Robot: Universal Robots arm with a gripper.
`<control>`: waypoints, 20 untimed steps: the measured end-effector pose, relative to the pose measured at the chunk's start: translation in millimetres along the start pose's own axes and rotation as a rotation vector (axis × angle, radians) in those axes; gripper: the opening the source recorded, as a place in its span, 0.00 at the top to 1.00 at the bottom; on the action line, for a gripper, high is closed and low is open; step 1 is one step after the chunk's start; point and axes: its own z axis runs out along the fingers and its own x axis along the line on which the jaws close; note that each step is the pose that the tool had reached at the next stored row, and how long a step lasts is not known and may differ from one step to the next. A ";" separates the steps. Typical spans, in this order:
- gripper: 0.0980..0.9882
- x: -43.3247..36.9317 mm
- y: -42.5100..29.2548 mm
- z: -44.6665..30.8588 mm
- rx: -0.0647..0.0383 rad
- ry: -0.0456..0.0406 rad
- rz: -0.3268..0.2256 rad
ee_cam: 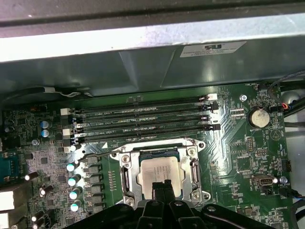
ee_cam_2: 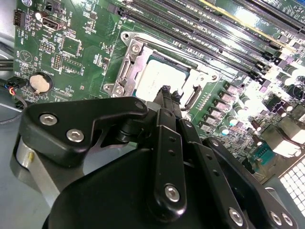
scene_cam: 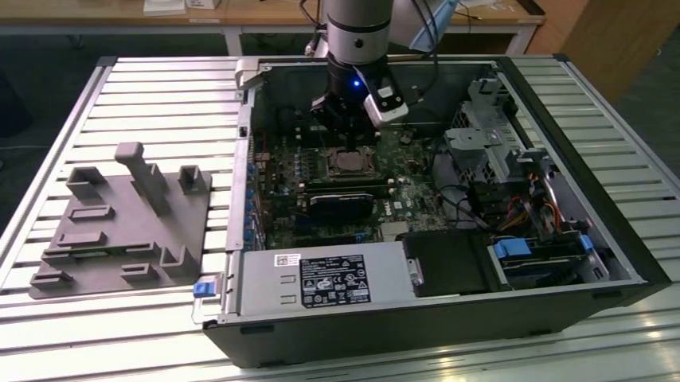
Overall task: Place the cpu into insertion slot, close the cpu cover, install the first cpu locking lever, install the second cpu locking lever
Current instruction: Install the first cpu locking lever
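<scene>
Cpu [ee_cam: 159,171] flat, face up, fingers [ee_cam: 161,190] closed above

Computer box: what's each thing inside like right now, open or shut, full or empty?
computer case, lying flat, side open.
cpu, sitting in the insertion slot.
cpu cover, down flat around the cpu.
memory slots, all but one empty.
gripper, jaws shut, tips at the cpu's edge; I cannot tell whether they touch it.

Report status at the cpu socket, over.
Gripper shut, empty, tips over the cpu. Cpu seated, cpu cover flat around it. Nothing in the way.
</scene>
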 end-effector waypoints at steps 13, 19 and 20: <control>0.99 33.8 -4.1 -1.1 -0.001 -0.0043 0.000; 0.99 45.2 -5.5 -1.8 -0.001 -0.0082 0.000; 0.99 45.3 -5.5 -2.7 -0.001 -0.0093 0.000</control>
